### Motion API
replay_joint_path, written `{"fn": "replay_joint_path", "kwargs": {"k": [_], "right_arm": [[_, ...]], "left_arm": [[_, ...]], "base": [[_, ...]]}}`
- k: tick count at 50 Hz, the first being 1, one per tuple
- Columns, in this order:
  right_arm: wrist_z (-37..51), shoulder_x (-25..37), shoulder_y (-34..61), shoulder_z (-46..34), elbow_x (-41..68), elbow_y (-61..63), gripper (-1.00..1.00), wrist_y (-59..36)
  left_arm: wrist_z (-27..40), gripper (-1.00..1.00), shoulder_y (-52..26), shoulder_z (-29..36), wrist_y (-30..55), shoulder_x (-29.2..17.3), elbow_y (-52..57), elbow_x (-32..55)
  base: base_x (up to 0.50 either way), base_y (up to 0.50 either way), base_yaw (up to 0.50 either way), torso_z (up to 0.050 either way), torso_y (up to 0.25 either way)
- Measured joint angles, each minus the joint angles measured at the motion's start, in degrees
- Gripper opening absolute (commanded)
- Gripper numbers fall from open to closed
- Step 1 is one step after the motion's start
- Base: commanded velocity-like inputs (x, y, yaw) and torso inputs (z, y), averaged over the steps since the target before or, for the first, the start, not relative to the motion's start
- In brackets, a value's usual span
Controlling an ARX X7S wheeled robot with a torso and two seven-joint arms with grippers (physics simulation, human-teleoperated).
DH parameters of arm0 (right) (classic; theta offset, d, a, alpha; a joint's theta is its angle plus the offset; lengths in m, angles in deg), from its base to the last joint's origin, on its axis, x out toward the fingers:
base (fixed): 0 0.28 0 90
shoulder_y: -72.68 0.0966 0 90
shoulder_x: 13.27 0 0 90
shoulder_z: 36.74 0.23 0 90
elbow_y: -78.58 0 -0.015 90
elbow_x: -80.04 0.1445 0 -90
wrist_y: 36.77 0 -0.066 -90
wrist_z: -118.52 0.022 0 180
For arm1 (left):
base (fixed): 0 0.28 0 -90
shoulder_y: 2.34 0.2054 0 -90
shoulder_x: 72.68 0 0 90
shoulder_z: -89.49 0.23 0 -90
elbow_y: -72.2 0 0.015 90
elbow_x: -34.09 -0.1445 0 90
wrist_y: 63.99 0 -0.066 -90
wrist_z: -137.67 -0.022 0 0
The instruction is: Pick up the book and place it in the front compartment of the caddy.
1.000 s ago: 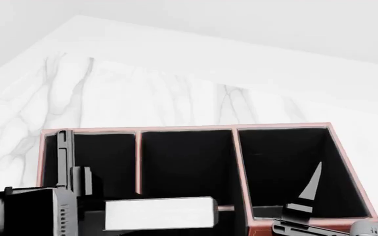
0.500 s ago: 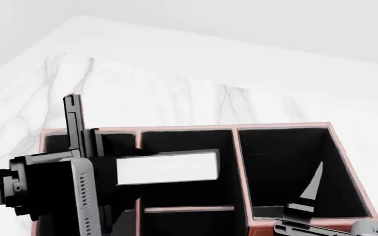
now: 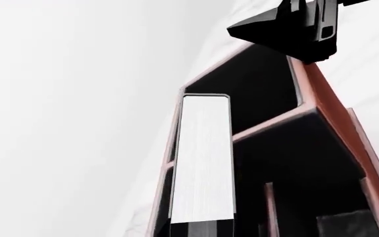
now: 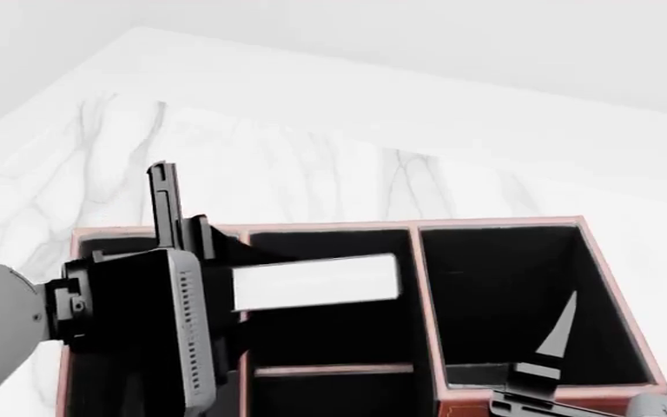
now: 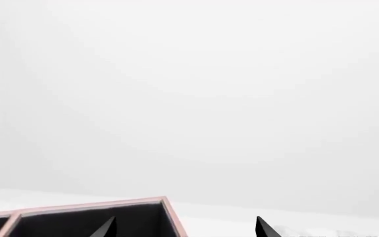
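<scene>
My left gripper is shut on the book, a thin black book with its white page-edge strip facing up. It holds the book level above the caddy, over the middle section. A low pink partition splits that section into two small cells, and the front compartment is the far one. In the left wrist view the book runs out from the gripper over the caddy. My right gripper stands open at the caddy's right end cell, holding nothing.
The caddy rests on a white marble table with a plain white wall behind. The right wrist view shows only the caddy's corner, the open right gripper and the wall. The right gripper hangs past the far end of the book.
My left gripper has moved forward with the book, from over the partition to over the far cell of the middle section, and shifted a little right. The right gripper has barely moved.
</scene>
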Motion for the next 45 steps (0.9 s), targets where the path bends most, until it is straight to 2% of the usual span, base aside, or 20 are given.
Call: {"fn": "replay_joint_path", "kwargs": {"k": [20, 45], "right_arm": [[0.35, 0.2, -0.17, 0.16, 0.13, -1.42, 1.0, 0.94], [3.13, 0.17, 0.18, -2.16, -0.54, -2.57, 1.0, 3.17]], "left_arm": [[-6.3, -1.0, -3.59, 1.71, -0.2, 4.57, -11.91, 2.56], [-13.78, -1.0, -9.07, 2.4, -7.64, 13.75, -37.47, 4.67]], "base": [[0.0, 0.0, 0.0, 0.0, 0.001], [0.0, 0.0, 0.0, 0.0, 0.0]]}}
